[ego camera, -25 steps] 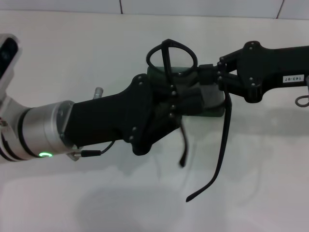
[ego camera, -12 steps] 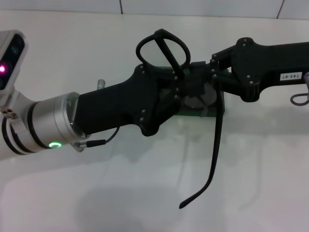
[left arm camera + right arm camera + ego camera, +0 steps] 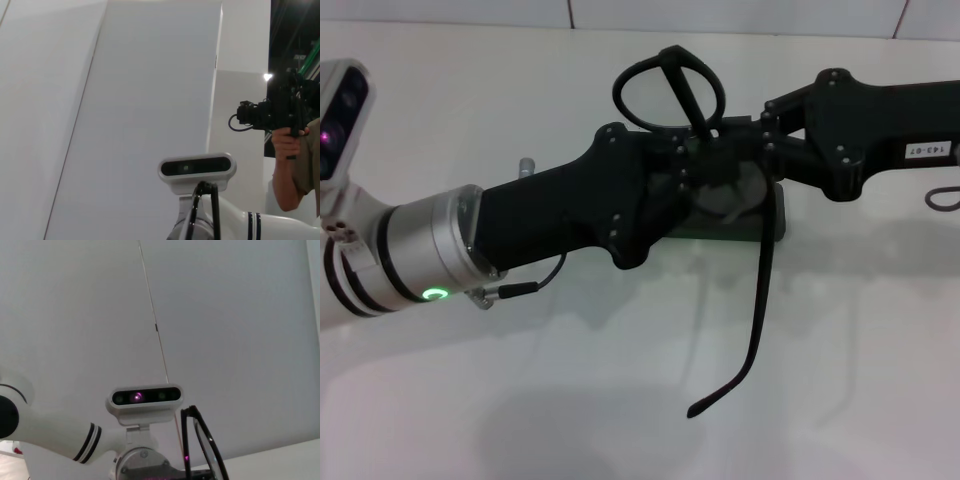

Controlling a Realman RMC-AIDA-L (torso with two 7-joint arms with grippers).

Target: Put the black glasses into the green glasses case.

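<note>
In the head view the black glasses (image 3: 761, 285) are held in the air between both grippers. One lens ring stands up behind them and one long temple arm hangs down toward me. My left gripper (image 3: 698, 165) reaches in from the left and is shut on the frame near its middle. My right gripper (image 3: 760, 145) comes in from the right and is shut on the frame by the hanging temple's hinge. The green glasses case (image 3: 735, 233) lies on the table just under both grippers, mostly hidden by them. The right wrist view shows a lens rim (image 3: 185, 440) close up.
The white table (image 3: 570, 400) spreads out on the near side. A tiled wall edge (image 3: 570, 20) runs along the back. A grey cable loop (image 3: 945, 198) hangs from the right arm. A person with a camera (image 3: 290, 150) stands in the left wrist view.
Both grippers have kept the glasses in about the same place. The second temple tip that hung below the left gripper no longer shows.
</note>
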